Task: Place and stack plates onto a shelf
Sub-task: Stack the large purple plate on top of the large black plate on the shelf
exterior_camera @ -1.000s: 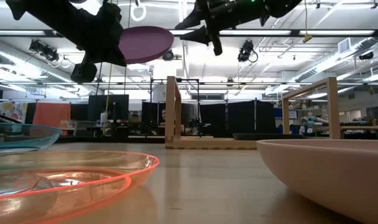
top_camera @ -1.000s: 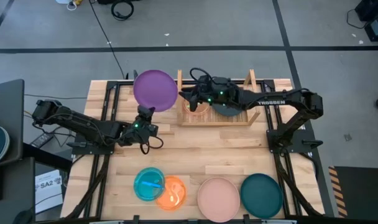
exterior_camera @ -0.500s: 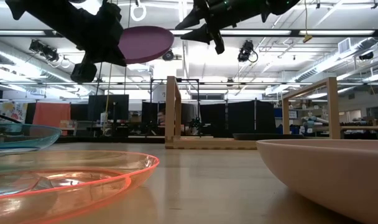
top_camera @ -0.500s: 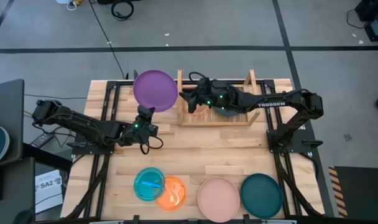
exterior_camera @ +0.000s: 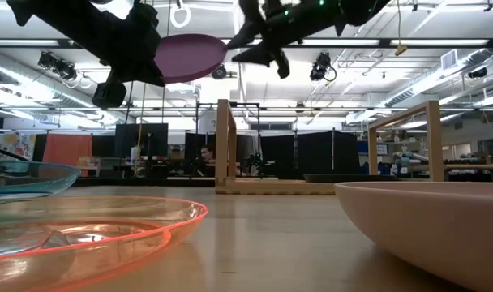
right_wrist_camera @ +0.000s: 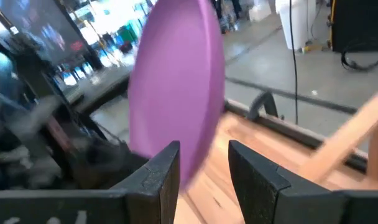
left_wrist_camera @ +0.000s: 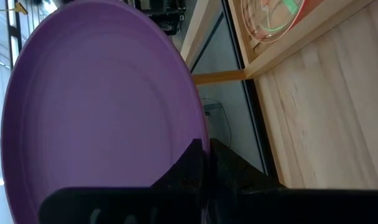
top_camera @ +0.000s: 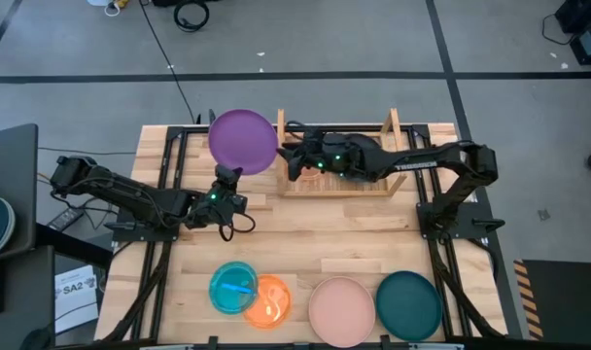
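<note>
A large purple plate (top_camera: pixel 242 141) (exterior_camera: pixel 190 57) is in the air left of the wooden shelf (top_camera: pixel 339 187), in my left gripper (top_camera: pixel 225 178), which is shut on it. My right gripper (top_camera: pixel 286 160) (right_wrist_camera: pixel 201 168) is open above the shelf's left end. It points at the purple plate (right_wrist_camera: pixel 176 87), whose rim is just ahead of its fingers; I cannot tell whether they touch. A translucent reddish plate (left_wrist_camera: pixel 270 18) lies on the shelf slats. The right arm hides the rest of the shelf's load. My left gripper pinches the purple plate's rim (left_wrist_camera: pixel 189 134) on the side toward the table's near edge. The fingers (left_wrist_camera: pixel 192 165) come slanting up from the near side. The plate is lifted clear of table and shelf and lies roughly level, slightly tilted.
Along the table's near edge lie a blue plate (top_camera: pixel 234 287) overlapping an orange one (top_camera: pixel 271 299), then a pink plate (top_camera: pixel 341 309) and a teal plate (top_camera: pixel 408 303). The shelf's upright side boards (exterior_camera: pixel 226 146) stand at its ends. The table's middle is bare planks.
My right gripper has sunk slightly, still over the shelf's left end. The left gripper and the plate have stayed still.
</note>
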`<action>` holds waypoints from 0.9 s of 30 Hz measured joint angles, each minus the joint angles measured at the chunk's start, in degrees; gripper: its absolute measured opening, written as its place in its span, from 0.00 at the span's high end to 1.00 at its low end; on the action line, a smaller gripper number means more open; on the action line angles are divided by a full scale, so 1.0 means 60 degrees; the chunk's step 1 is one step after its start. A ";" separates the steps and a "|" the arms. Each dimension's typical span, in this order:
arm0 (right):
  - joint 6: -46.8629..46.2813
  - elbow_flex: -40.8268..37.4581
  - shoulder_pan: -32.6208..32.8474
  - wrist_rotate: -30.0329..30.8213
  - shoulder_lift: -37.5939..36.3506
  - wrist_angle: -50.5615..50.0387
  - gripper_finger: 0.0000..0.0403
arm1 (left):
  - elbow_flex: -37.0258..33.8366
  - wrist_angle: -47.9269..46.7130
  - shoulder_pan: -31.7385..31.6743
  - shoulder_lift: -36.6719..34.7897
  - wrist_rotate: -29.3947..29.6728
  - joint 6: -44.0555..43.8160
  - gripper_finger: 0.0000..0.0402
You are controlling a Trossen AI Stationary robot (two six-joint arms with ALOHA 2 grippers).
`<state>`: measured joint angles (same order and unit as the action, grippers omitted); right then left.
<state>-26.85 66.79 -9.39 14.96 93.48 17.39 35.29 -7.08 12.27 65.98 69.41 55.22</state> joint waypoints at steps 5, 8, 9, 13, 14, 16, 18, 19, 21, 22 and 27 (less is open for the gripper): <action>0.0006 -0.0008 0.0000 -0.0144 0.0535 0.1003 0.65 | 0.0000 -0.0002 0.0000 0.0000 0.0000 -0.0008 0.96; 0.0002 -0.0003 -0.0048 0.0075 0.0675 0.1219 0.65 | 0.0000 0.0002 0.0000 0.0000 0.0000 -0.0004 0.96; 0.0003 -0.0008 -0.0074 0.0157 0.0681 0.1178 0.66 | 0.0000 -0.0009 0.0000 0.0000 -0.0004 -0.0006 0.96; 0.0030 -0.0008 -0.0127 0.0359 0.0673 0.1238 0.69 | 0.0000 -0.0010 0.0000 0.0000 -0.0007 0.0017 0.96; 0.0075 -0.0008 -0.0141 0.0357 0.0673 0.1246 0.70 | 0.0000 -0.0013 0.0000 0.0000 -0.0007 0.0015 0.96; 0.0213 -0.0008 -0.0181 0.0353 0.0673 0.1241 0.71 | 0.0000 -0.0009 0.0000 0.0004 0.0000 0.0116 0.96; 0.0224 -0.0008 -0.0223 0.0328 0.0673 0.1228 0.73 | 0.0000 -0.0009 0.0020 0.0004 0.0013 0.0388 0.96; 0.0202 -0.0008 -0.0243 0.0288 0.0673 0.1233 0.73 | 0.0000 -0.0009 0.0022 0.0004 0.0017 0.0574 0.96; 0.0171 -0.0008 -0.0276 0.0174 0.0673 0.1239 0.73 | 0.0000 -0.0006 0.0027 0.0003 0.0007 0.0989 0.96; 0.0171 -0.0008 -0.0291 0.0107 0.0673 0.1225 0.73 | 0.0000 -0.0004 0.0029 0.0003 0.0003 0.1222 0.96; 0.0166 -0.0008 -0.0302 0.0066 0.0673 0.1217 0.73 | 0.0000 0.0013 0.0036 0.0001 -0.0017 0.2242 0.96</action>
<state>-25.85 66.74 -11.20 15.36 97.51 24.69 35.29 -7.01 12.49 65.98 69.30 68.67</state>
